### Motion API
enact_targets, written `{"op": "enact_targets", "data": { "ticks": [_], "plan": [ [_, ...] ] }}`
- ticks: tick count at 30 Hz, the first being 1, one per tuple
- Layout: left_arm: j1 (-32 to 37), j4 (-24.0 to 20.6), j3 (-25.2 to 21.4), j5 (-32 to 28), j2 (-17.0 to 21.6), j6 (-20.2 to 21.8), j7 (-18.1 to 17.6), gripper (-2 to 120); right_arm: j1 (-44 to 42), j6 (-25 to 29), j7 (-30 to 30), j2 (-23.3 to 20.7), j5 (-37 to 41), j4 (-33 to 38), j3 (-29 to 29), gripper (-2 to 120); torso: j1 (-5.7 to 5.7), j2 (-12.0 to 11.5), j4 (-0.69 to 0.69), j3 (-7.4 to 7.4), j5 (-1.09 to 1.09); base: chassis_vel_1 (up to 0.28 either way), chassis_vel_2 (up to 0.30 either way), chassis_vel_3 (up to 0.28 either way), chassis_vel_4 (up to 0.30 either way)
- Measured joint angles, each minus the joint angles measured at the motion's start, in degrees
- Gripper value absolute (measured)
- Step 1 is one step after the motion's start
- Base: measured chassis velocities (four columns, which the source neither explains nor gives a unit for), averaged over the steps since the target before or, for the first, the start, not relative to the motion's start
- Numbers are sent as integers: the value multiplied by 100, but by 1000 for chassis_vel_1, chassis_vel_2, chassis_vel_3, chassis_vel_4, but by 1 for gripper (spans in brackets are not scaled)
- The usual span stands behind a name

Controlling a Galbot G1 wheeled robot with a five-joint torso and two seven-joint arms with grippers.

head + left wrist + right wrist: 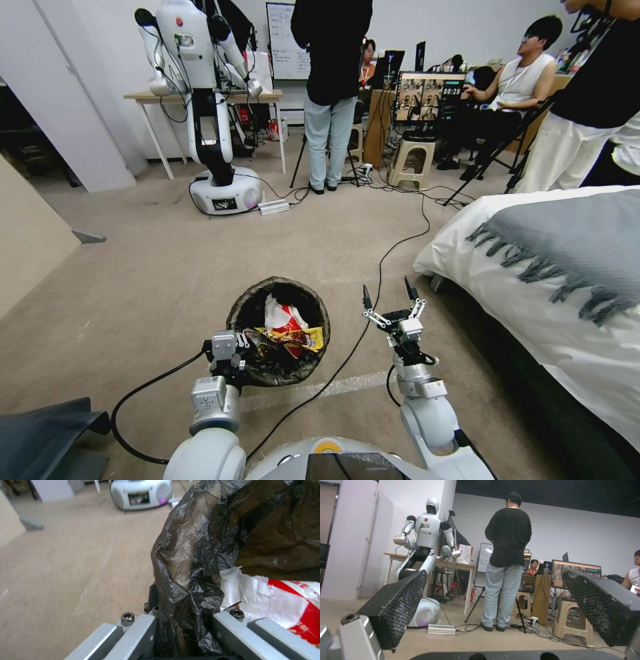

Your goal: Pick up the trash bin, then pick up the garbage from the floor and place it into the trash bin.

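Note:
The trash bin [241, 312], round and lined with a crinkled black bag, hangs just above the carpet in front of me. My left gripper [233, 350] is shut on its left rim. In the left wrist view the left gripper [186, 630] pinches the black bag [193, 555] between its two grey fingers [140, 632]. Garbage lies inside the bin: a red-and-white pack [285, 319] [276, 600] and a yellow wrapper [303, 339]. My right gripper [387, 285] [493, 597] stands open and empty to the right of the bin, its black pads [403, 600] wide apart.
A bed [567, 300] with a grey fringed blanket lies along the right. A black cable [380, 267] runs over the carpet between the bin and the bed. Another robot [213, 133], a standing person [330, 100] and a stool [410, 160] are farther ahead. Dark cloth [40, 433] lies at my left.

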Motion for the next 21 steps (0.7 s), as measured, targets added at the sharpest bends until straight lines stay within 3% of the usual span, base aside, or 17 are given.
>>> {"op": "enact_targets", "data": {
  "ticks": [9,21],
  "plan": [
    [-288,349,-103,-843,-11,338,-312,0,-33,46,-45,-5,-39,-24,11,100,0,0,0,0,-1,0,0,0,0],
    [-465,836,-238,-1564,-5,486,-476,0,-33,68,-67,9,-86,-50,-25,100,0,0,0,0,0,0,0,0,0]
  ]
}}
